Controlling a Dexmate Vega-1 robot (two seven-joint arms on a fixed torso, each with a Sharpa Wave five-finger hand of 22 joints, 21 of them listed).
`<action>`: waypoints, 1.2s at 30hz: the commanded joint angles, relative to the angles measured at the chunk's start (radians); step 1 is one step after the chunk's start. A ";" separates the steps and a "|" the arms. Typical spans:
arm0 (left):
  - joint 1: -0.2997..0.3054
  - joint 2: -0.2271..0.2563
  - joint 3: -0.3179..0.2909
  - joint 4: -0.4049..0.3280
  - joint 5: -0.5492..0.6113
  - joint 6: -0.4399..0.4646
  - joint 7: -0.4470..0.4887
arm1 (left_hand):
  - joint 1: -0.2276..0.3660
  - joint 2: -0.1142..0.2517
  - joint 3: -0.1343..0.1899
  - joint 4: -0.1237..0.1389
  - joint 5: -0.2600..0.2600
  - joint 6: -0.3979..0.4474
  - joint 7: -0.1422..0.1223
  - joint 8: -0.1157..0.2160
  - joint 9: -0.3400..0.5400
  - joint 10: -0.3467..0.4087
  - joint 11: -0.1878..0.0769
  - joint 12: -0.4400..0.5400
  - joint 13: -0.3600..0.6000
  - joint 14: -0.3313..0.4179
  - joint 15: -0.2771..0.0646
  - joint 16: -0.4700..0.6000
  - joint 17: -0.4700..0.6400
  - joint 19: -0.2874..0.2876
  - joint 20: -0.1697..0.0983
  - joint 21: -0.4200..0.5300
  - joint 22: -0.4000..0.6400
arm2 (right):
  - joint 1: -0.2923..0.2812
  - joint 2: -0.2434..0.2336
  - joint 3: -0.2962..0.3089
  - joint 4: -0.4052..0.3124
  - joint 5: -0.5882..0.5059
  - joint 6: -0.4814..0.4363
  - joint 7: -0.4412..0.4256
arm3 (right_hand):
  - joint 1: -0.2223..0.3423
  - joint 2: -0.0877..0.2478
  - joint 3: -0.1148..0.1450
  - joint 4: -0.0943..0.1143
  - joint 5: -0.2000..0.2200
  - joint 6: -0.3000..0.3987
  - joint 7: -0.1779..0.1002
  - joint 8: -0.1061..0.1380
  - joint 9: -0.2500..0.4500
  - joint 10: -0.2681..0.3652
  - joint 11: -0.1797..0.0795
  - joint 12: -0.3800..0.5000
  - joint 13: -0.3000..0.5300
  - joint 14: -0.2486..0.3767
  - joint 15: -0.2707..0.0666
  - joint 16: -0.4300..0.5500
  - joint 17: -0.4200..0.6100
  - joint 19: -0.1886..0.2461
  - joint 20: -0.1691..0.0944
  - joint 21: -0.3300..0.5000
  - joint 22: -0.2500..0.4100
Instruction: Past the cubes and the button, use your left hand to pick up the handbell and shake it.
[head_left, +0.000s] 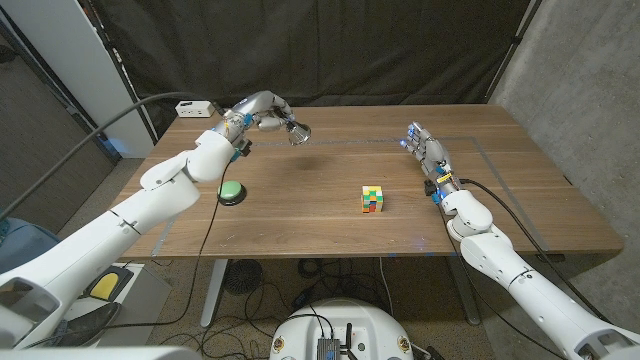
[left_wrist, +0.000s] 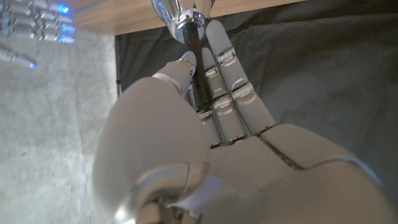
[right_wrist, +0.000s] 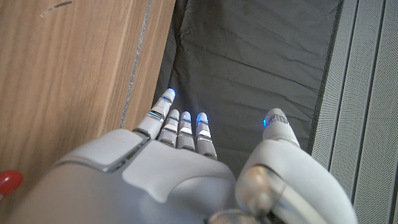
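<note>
Silver handbell (head_left: 296, 130) (black handle) held aloft by left hand (head_left: 258, 111); right hand (head_left: 424, 148) empty, fingers straight.

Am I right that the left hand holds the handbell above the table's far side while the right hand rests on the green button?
Not quite: the right hand is by the table's right side, far from the green button, as the head view shows. The left hand does hold the handbell.
</note>
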 joint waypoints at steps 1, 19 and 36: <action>-0.013 0.112 0.068 -0.147 0.392 0.340 -0.107 | 0.000 0.008 0.007 0.001 0.003 0.007 -0.003 0.009 0.000 0.007 -0.008 0.003 0.007 0.107 -0.104 0.005 0.003 -0.004 -0.002 0.009 0.002 | 0.017 0.011 -0.012 0.024 0.004 0.004 0.021 | 0.010 0.000 0.001 0.002 0.004 0.003 0.001 -0.004 0.004 0.007 -0.002 0.001 0.002 0.004 0.003 0.001 0.004 0.010 -0.001 -0.002 0.004; -0.060 0.120 0.186 -0.160 1.215 0.399 -0.400 | -0.011 0.006 0.006 0.006 0.002 0.009 -0.012 0.009 -0.003 0.012 -0.020 -0.002 0.019 0.110 -0.116 0.006 0.004 -0.006 -0.007 0.016 0.002 | 0.000 0.008 -0.008 0.011 0.011 0.000 0.013 | 0.010 0.001 0.000 0.002 0.004 0.002 0.002 -0.004 0.004 0.007 -0.004 0.001 0.002 0.005 0.005 0.001 0.004 0.011 -0.002 -0.002 0.004; 0.042 0.074 0.060 -0.157 1.456 0.343 -0.456 | -0.019 0.007 0.005 0.008 0.000 0.010 -0.026 0.009 -0.008 0.015 -0.032 -0.014 0.026 0.102 -0.132 0.009 0.011 -0.017 -0.015 0.021 0.002 | 0.007 0.011 -0.015 0.021 0.013 -0.007 0.021 | 0.011 0.001 -0.001 0.002 0.004 0.002 0.002 -0.004 0.004 0.007 -0.004 0.001 0.002 0.005 0.002 0.001 0.004 0.011 -0.001 -0.003 0.004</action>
